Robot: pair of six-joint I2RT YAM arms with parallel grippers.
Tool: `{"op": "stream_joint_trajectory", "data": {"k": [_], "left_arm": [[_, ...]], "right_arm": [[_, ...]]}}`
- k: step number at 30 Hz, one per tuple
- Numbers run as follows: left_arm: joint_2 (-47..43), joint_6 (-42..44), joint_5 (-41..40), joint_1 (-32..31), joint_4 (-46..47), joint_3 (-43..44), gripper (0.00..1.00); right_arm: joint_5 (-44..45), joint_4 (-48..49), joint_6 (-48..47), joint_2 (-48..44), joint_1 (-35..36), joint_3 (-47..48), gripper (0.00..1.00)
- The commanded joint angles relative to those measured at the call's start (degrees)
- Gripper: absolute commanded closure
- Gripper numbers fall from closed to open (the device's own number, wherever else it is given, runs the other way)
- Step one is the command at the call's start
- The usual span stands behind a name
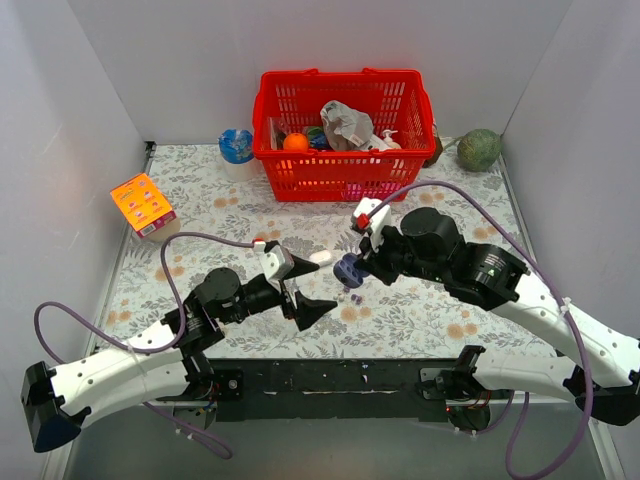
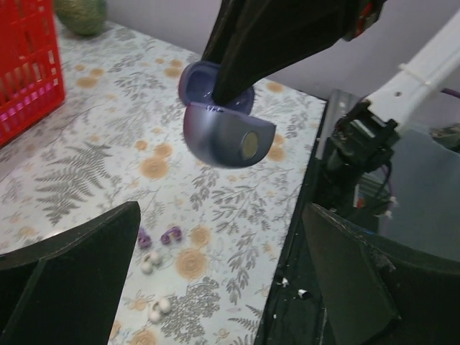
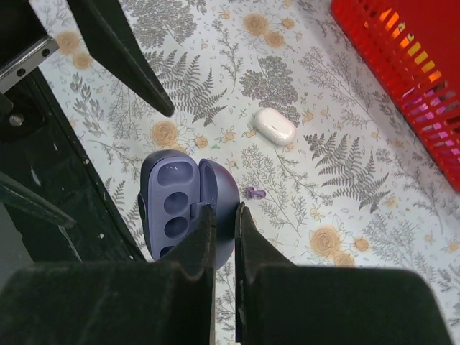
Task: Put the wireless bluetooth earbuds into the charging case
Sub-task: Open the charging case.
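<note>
Charging case (image 3: 169, 201) is open, pinched in the right claw (image 3: 224, 212), slots empty. Earbuds (image 2: 170, 234) lie loose on the mat (image 2: 72, 180), none in yet. Left claw (image 2: 221, 208) gapes wide.

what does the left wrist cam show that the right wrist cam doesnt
Only the left wrist: the whitish earbuds on the mat, and a green round thing at the back. Only the right wrist: the white case lying closed on the mat. Both: the open purple case pinched by the right gripper, a purple earbud, the red basket.
</note>
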Motion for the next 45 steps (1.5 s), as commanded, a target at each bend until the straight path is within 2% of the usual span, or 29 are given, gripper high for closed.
{"op": "stream_joint_trajectory", "data": {"k": [1,8,14,20,26,39,45], "left_arm": [[4.0,-2.3,15.1,0.9,0.4,4.5,0.02],[8.5,-0.1,18.0,1.5,4.4,5.1,0.02],[8.9,0.1,18.5,2.1,8.3,4.6,0.13],[10.6,0.0,19.9,2.5,8.6,5.4,0.18],[12.6,0.8,22.9,2.6,7.8,5.9,0.35],[14.4,-0.8,23.8,2.9,10.1,6.5,0.37],[15.8,-0.8,25.3,3.0,10.1,6.9,0.51]], "right_arm": [[0.3,-1.5,-9.2,-1.7,3.0,4.5,0.99],[1.7,-3.0,-11.2,-1.7,7.9,4.9,0.99],[3.8,-3.0,-11.4,-0.8,10.7,4.2,0.99],[4.6,-1.2,-10.6,0.0,11.9,3.4,0.99],[5.0,-0.3,-10.2,0.5,12.3,2.8,0.99],[6.0,-0.3,-9.5,0.7,12.8,2.0,0.99],[6.4,0.1,-9.2,0.4,12.9,1.3,0.99]]}}
